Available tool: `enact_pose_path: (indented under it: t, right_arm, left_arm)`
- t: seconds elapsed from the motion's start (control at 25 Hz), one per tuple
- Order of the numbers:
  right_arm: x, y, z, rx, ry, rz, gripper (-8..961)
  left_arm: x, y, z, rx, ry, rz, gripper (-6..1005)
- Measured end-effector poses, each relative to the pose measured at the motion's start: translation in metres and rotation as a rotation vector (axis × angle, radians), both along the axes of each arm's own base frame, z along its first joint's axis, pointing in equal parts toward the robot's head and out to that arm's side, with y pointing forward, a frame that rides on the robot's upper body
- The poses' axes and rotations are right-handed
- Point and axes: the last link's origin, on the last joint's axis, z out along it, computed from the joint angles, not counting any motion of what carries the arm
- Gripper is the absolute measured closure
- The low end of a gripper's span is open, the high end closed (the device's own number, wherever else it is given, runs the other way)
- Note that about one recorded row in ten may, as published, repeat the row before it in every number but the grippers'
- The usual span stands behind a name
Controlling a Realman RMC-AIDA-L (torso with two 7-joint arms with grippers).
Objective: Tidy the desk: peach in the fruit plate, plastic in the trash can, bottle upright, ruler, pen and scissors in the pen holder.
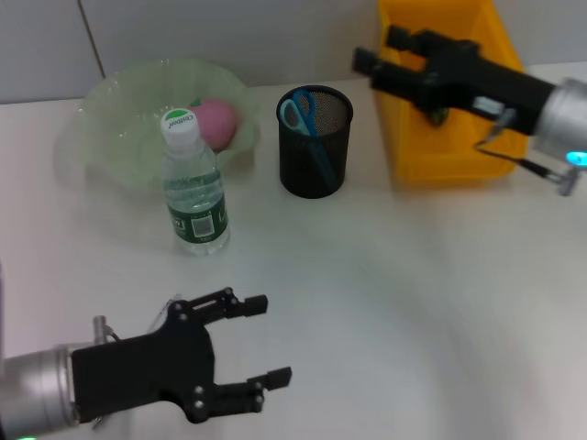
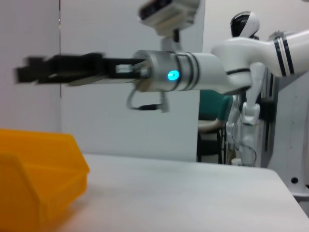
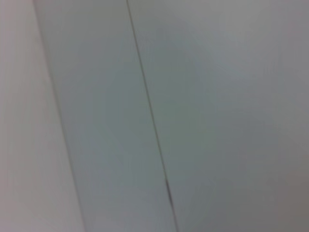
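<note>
Judging by the right pincer (image 1: pixel 376 50), appears to be the plastic step, just past the drop. Hangs over the yellow trash can (image 1: pixel 456 167), to the right of the pen holder (image 1: pixel 312 174) and just beside it, fingers spread, pointing toward the holder. Nothing to be made out between the fingers; small green plastic to be seen in the can, so already dropped. Can's long axis running away from the robot, open side up.

Inside the pen holder: scissors (image 1: pixel 298 112), long axis near vertical, blue handles up, blades down and hidden by the mesh. No ruler or pen visible anywhere, in the holder or on the desk (image 1: pixel 413 293).

Left of the holder: bottle (image 1: pixel 194 188) already upright, cap up, long axis vertical, standing just in front of the fruit plate (image 1: pixel 101 137). Peach (image 1: pixel 218 121) lying in that plate, behind the bottle's cap.

Well in front of the holder and to its left: left pincer (image 1: pixel 266 339), low over the desk, fingers wide, holding nothing, pointing toward the robot's right.

Next, probably: lift the right arm clear of the can, then look for ruler and pen before counting the tidy-up done.
</note>
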Motion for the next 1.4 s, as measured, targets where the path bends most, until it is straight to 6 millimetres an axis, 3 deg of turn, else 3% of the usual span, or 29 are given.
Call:
enact_pose_path:
  t: [0.12, 0.16, 0.32, 0.36, 0.52, 0.56, 0.76, 0.92, 1.04, 1.4]
  right_arm:
    - [0.005, -0.035, 0.021, -0.048, 0.071, 0.087, 269]
    - [0.005, -0.035, 0.021, -0.048, 0.071, 0.087, 269]
    - [0.031, -0.072, 0.027, -0.127, 0.089, 0.117, 270]
    - [0.031, -0.072, 0.027, -0.127, 0.089, 0.117, 270]
    - [0.064, -0.095, 0.025, -0.143, 0.115, 0.05, 271]
    - [0.069, -0.099, 0.024, -0.144, 0.117, 0.04, 271]
    - [0.086, -0.113, 0.023, -0.142, 0.11, 0.01, 271]
    - [0.091, -0.118, 0.022, -0.145, 0.103, -0.003, 270]
    - [0.093, -0.12, 0.02, -0.152, 0.102, -0.009, 270]
    - [0.09, -0.118, 0.017, -0.168, 0.097, 0.004, 269]
  left_arm:
    - [-0.004, 0.002, 0.017, 0.014, -0.001, 0.033, 197]
    - [-0.004, 0.002, 0.017, 0.014, -0.001, 0.033, 197]
    - [-0.009, 0.011, 0.043, 0.066, 0.138, 0.039, 197]
    - [-0.009, 0.011, 0.043, 0.066, 0.138, 0.039, 197]
    - [-0.006, 0.026, 0.064, 0.071, 0.302, 0.066, 197]
    - [0.004, 0.033, 0.066, 0.035, 0.374, 0.058, 197]
    - [0.025, 0.056, 0.046, -0.114, 0.584, 0.082, 197]
    - [0.031, 0.057, 0.039, -0.145, 0.621, 0.073, 197]
    - [0.045, 0.063, 0.023, -0.178, 0.713, 0.046, 197]
    - [0.039, 0.072, 0.021, -0.153, 0.791, 0.088, 197]
